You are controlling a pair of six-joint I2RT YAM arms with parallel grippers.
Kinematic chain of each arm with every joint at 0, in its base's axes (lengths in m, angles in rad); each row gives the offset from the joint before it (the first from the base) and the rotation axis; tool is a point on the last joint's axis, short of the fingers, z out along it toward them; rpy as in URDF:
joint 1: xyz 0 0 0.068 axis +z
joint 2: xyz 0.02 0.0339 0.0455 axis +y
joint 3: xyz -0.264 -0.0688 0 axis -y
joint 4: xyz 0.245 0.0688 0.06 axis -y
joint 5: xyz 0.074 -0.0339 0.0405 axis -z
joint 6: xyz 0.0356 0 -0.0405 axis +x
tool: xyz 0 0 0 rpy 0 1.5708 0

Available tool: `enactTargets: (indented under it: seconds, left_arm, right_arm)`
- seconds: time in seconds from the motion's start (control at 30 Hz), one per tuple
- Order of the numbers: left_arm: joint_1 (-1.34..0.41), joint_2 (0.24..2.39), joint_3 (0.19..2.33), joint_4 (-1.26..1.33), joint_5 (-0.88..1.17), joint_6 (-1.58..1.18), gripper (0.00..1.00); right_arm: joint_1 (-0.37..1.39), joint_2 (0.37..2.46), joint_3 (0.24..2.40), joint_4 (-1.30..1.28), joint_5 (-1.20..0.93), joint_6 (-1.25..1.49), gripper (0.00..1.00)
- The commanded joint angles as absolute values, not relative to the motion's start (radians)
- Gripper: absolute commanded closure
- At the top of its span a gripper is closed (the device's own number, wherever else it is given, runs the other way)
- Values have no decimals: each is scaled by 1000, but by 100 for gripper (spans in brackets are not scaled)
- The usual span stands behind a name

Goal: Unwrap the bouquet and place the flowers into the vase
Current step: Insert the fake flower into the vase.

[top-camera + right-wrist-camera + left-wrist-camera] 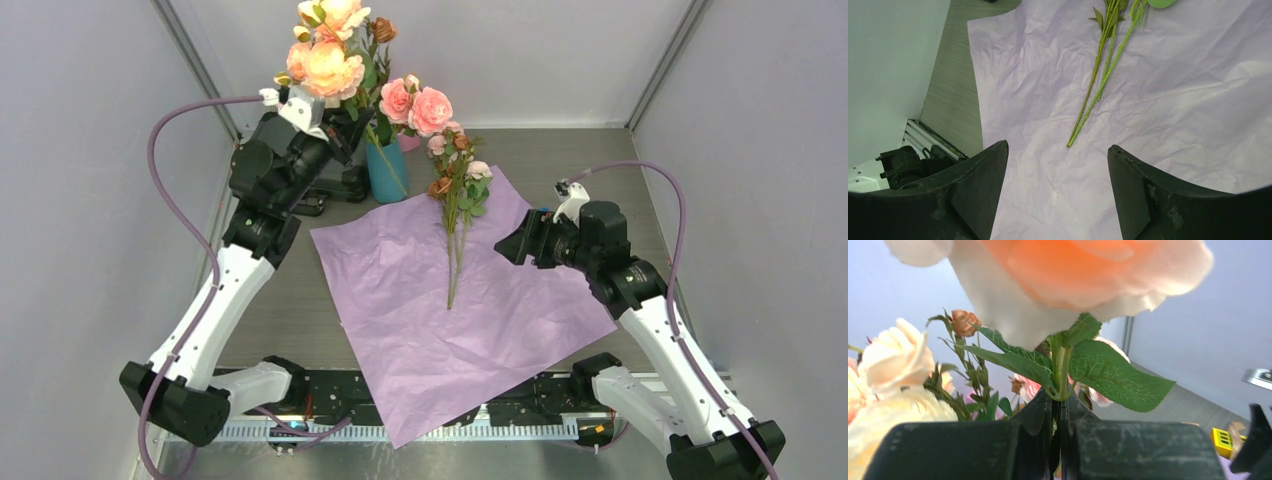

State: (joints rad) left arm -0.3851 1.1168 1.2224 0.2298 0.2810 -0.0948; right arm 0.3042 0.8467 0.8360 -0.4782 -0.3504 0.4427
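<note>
Your right hand (512, 245) hangs over the right part of the paper (430, 330), which lies spread flat on the desk (280, 300). The flowers (457, 200) lie on the paper just left of that hand, heads toward the far side, stem ends ahead of its fingers. Your left hand (345, 120) is at the far left with a rose stem (1063, 370) between its fingers. The larger roses (330, 65) are above it. The vase (385, 170) stands just below and right of it, beyond the paper's far-left edge.

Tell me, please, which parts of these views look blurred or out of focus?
Left wrist: the large peach-orange rose is soft, the green leaf below sharp. Right wrist: crinkled lilac paper and thin green stems crisp. Top external: sharp, evenly lit.
</note>
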Motion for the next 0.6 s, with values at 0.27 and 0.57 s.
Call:
enactTargets:
  seconds: [0.27,0.57]
  left_arm:
    - [-344,1282,1459,339,328,34,100]
    - [-328,1409,1581,308,379,72,100]
  right_arm:
    - [293,789,850,-513,-352,421,24]
    - [293,767,860,-545,-351,416,25]
